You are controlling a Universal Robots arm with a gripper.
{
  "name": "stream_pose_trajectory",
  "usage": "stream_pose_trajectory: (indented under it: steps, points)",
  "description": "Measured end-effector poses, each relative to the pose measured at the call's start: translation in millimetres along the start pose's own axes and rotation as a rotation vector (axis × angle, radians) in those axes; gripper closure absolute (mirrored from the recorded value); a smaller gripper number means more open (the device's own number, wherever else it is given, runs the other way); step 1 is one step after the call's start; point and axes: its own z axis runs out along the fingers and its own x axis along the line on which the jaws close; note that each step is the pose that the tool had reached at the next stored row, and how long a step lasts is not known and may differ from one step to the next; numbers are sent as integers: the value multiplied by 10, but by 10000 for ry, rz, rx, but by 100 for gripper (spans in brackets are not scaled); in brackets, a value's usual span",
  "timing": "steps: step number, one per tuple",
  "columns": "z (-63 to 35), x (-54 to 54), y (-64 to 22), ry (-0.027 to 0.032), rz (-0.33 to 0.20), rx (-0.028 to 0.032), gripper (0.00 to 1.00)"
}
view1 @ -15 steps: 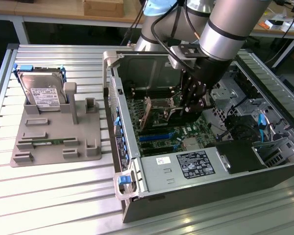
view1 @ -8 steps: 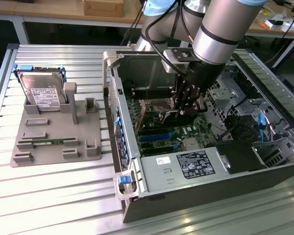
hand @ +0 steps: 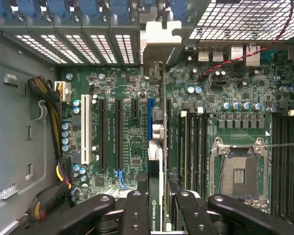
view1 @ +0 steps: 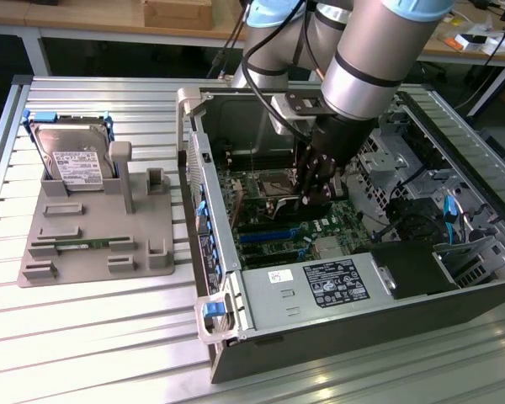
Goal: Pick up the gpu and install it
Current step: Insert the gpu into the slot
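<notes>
My gripper (view1: 316, 187) is down inside the open computer case (view1: 204, 160), over the motherboard (view1: 337, 227). In the wrist view the gripper (hand: 156, 203) is shut on the gpu (hand: 155, 152), a thin card seen edge-on with a green-and-white label between the black fingers (hand: 135, 208). The card's silvery end bracket (hand: 159, 44) reaches to the slotted rear wall of the case. The card hangs directly along the blue expansion slot (hand: 150, 115); I cannot tell whether its edge touches the slot. In the exterior view the gpu (view1: 278, 208) shows as a dark strip below the fingers.
A grey fixture (view1: 93, 244) on the exterior view's left holds a silver hard drive (view1: 71, 160) and a green memory stick (view1: 80, 245). Inside the case are the CPU socket (hand: 237, 171), the power supply (view1: 320, 286), drive cages (view1: 421, 151) and a cable bundle (hand: 51, 122).
</notes>
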Motion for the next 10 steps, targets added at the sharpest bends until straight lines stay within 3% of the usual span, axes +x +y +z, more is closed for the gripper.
stream_pose_trajectory:
  steps: [10]
  points:
    - [11, 0, 13, 1, 1, 0, 74]
